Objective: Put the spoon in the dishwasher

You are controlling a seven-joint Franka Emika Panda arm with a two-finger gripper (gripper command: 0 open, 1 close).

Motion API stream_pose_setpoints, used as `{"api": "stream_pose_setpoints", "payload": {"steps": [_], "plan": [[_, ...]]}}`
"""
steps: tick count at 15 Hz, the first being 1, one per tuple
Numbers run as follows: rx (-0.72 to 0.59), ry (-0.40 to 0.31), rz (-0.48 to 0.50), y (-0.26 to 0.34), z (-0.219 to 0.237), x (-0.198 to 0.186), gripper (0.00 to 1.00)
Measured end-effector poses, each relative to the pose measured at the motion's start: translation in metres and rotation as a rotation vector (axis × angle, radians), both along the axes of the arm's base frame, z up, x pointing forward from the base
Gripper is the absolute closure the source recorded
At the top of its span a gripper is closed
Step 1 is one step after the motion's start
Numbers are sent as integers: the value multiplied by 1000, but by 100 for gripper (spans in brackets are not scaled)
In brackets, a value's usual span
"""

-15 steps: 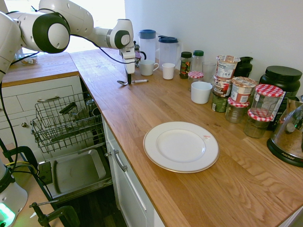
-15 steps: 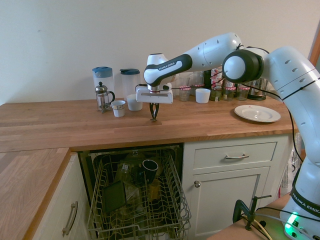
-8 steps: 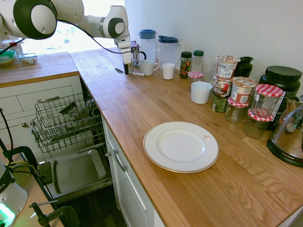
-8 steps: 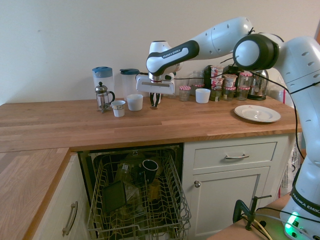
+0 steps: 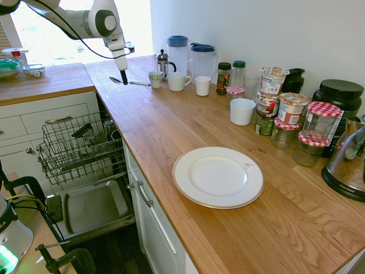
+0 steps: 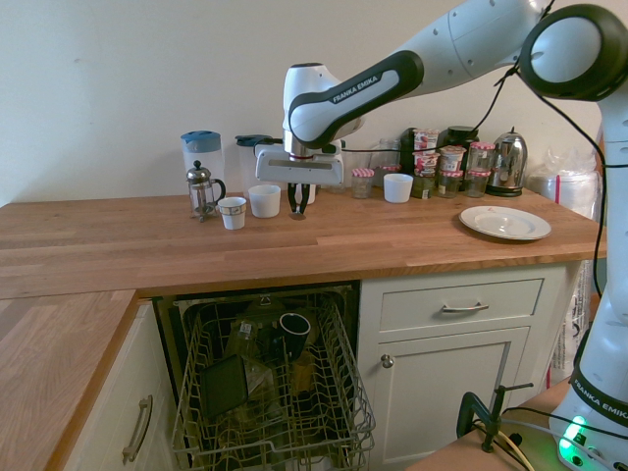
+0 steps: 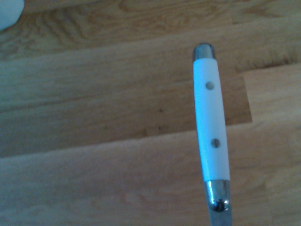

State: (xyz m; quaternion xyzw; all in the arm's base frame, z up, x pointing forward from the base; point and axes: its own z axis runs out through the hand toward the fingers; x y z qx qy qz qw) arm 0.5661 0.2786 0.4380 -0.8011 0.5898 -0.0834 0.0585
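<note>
The spoon (image 5: 126, 82) is held level, bowl toward frame left, in the closed gripper (image 5: 124, 77), beside a cup (image 5: 155, 79) at upper left, the rack (image 5: 78, 147) below.

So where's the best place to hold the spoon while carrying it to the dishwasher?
Where the gripper has it: from above, shut across the thin neck behind the bowl. The spoon hangs level, white handle sticking out, so it probably won't swing.

A white spoon handle (image 7: 210, 131) (two rivets, metal-capped ends) shows above wooden countertop planks (image 7: 94, 117).
</note>
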Motion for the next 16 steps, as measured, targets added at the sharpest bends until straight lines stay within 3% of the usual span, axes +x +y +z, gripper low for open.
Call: {"api": "stream_pose_setpoints", "payload": {"steps": [5, 10, 16], "plan": [[6, -29, -15, -6, -10, -87, 100], [-36, -49, 8, 18, -17, -105, 100], [-36, -45, 48, 63, -78, -177, 100]]}}
